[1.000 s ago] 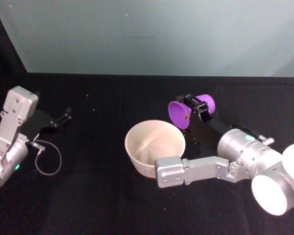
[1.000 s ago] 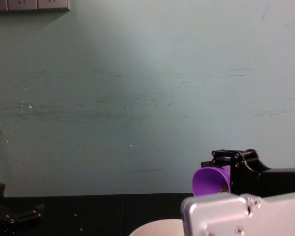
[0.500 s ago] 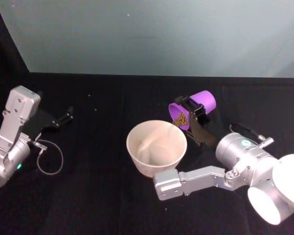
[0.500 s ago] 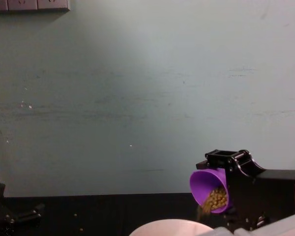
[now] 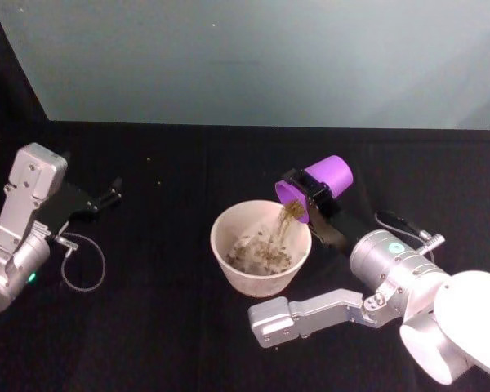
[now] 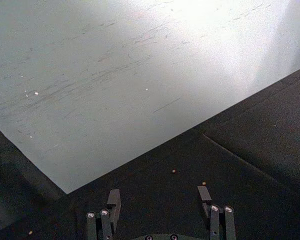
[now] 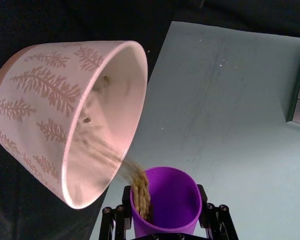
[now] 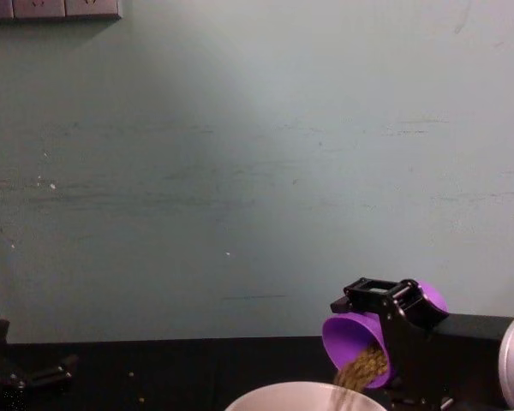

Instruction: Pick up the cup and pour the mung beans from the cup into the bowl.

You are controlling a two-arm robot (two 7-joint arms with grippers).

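Observation:
My right gripper [image 5: 309, 194] is shut on the purple cup [image 5: 320, 184], holding it tipped steeply over the far right rim of the bowl [image 5: 219, 231]. A stream of mung beans [image 5: 289, 216] falls from the cup's mouth, and a heap lies on the bowl's floor. From the right wrist, the cup [image 7: 166, 197] sits between my right gripper's [image 7: 166, 216] fingers, beans [image 7: 140, 189] sliding toward the fern-patterned bowl [image 7: 40, 90]. The chest view has the cup [image 8: 349, 334], the beans [image 8: 360, 368] and the bowl's rim [image 8: 300, 390]. My left gripper [image 5: 110, 194] [image 6: 159, 197] is parked at far left, open.
A black cloth [image 5: 163, 327] covers the table, with a pale green wall [image 5: 253, 57] behind it. A few stray beans [image 5: 149, 160] lie on the cloth at the back left. A thin cable loop [image 5: 82, 268] hangs by the left arm. My right forearm link [image 5: 310, 310] lies just in front of the bowl.
The cup has tipped further, its mouth now pointing down. Beans that sat inside it now stream into the bowl, which has gained a heap. The left arm stayed put.

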